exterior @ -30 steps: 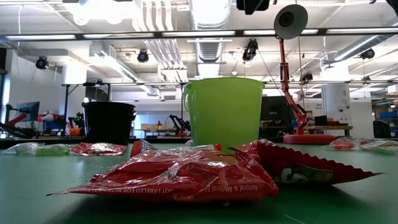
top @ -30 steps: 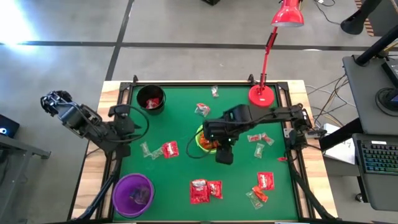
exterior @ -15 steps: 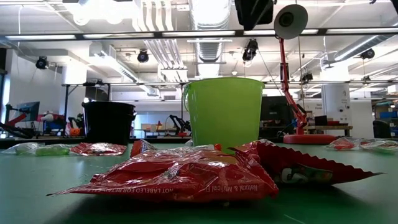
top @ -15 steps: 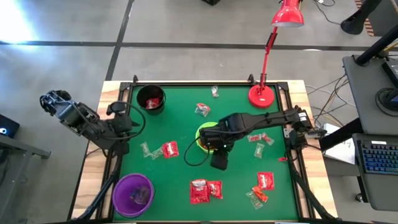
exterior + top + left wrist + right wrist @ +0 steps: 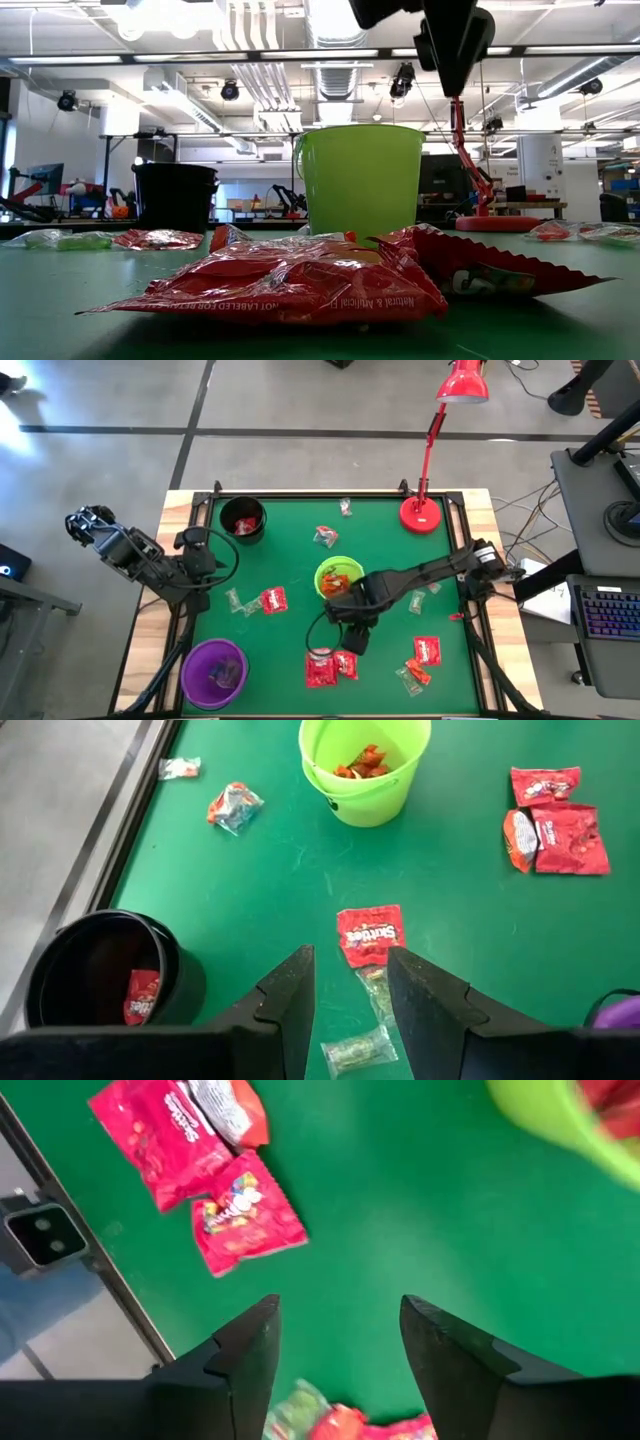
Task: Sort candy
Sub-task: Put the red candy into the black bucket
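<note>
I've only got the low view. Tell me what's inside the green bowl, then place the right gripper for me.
Observer: The lime-green bowl holds orange-red wrappers.
Operator: Now the right gripper.
Observer: The right gripper hangs open and empty over the mat, between that bowl and the two red packets right in front of your camera.
Operator: Report the left arm.
Observer: The left gripper waits open at the table's left side, near the black bowl.
Operator: Check that bowl.
Observer: It holds one red packet.
</note>
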Tool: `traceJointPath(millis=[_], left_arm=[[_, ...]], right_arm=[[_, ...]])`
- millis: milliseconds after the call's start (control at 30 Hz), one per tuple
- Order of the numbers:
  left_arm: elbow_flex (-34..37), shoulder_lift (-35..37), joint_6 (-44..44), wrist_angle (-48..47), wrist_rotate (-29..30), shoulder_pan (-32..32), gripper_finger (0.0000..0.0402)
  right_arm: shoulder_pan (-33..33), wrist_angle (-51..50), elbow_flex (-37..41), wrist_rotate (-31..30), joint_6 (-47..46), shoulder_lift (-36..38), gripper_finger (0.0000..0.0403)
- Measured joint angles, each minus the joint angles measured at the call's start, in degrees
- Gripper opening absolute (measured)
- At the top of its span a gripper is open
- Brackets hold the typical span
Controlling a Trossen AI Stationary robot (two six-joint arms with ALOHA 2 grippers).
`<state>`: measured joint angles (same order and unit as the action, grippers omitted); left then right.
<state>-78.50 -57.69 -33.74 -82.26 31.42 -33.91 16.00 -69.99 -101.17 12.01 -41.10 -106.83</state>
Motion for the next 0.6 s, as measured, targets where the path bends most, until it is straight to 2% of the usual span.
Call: traceJointPath(millis=[400, 600], left_arm=[[0.00, 0.37, -1.77, 0.04, 0.48, 0.00, 0.0111], [0.00, 0.45, -2.36, 0.04, 0.50, -0.01, 0.0111]], right_arm=[[4.11, 18.58, 7.39, -1.85, -13.80, 0.00, 0.0203], [6.43, 19.62, 10.42, -5.23, -19.16, 0.00, 0.0203]])
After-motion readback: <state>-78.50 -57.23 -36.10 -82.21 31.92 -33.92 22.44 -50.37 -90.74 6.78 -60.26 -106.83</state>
